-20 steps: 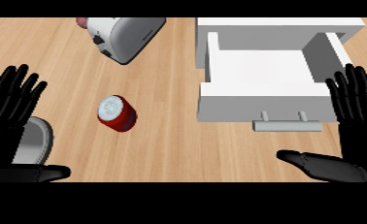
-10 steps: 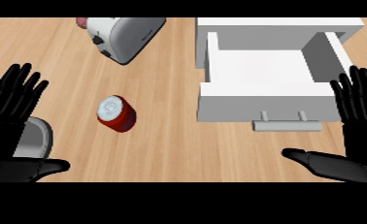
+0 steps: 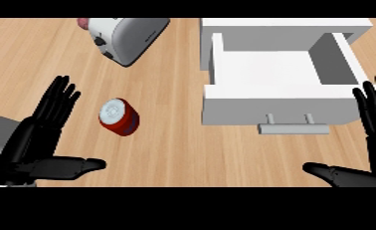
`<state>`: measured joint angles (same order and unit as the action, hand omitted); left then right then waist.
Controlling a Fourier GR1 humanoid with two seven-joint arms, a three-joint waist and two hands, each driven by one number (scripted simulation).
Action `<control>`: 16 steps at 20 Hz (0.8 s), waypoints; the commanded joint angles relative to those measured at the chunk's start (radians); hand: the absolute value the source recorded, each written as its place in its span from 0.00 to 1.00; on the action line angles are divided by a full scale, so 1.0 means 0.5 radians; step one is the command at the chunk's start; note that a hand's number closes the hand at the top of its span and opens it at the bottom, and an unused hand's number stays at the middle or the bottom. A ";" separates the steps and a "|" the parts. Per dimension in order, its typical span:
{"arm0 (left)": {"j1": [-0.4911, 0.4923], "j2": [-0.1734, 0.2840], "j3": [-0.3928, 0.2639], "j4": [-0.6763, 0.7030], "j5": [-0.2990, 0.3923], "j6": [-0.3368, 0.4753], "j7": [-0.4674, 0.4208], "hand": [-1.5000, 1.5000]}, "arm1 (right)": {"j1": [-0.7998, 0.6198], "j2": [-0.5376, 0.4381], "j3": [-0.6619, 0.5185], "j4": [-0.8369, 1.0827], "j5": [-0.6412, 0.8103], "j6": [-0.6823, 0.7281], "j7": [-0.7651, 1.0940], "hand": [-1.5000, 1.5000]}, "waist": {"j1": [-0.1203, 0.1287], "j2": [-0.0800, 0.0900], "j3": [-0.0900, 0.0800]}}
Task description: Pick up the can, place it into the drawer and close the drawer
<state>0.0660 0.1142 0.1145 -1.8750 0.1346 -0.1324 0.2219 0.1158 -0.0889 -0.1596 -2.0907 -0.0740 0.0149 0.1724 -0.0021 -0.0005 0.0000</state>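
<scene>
– Where is the red can (image 3: pixel 120 117)?
– On the wooden desk (image 3: pixel 176 149), standing upright just right of the left hand (image 3: pixel 38 134), not touching it.
– And that hand?
– Fingers straight and spread, thumb pointing right below the can.
– The right hand (image 3: pixel 352 169)?
– Also spread, holding nothing. The white drawer (image 3: pixel 275 82) stands pulled out just left of its fingers, its handle (image 3: pixel 294 128) facing the thumb.
– Anything else?
– A toaster (image 3: pixel 126 37) lies beyond the left hand, past the can.

We see a kitchen: a wooden counter (image 3: pixel 169 144), a toaster (image 3: pixel 126 37) at the far left and an open white drawer (image 3: pixel 275 82) on the right.
</scene>
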 commanded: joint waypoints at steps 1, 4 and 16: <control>-0.020 -0.074 -0.085 0.173 -0.160 0.043 -0.131 0.00 | 0.188 0.048 0.009 -0.057 0.001 0.078 -0.151 0.00 | -0.005 0.000 0.000; -0.096 -0.083 -0.072 0.305 -0.206 0.085 -0.176 0.00 | -0.016 0.058 0.080 -0.125 0.117 -0.066 0.102 0.00 | 0.001 0.001 0.000; -0.126 -0.132 0.003 0.968 -0.330 0.166 -0.732 0.00 | 0.174 -0.034 -0.241 -0.151 -0.213 0.201 -0.002 0.00 | -0.005 0.000 0.000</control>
<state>0.0403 0.0577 0.1090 -1.4729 -0.0140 -0.0782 -0.1107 0.1847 -0.0874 -0.2293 -2.1470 -0.1257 0.0785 0.1620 -0.0034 -0.0001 -0.0002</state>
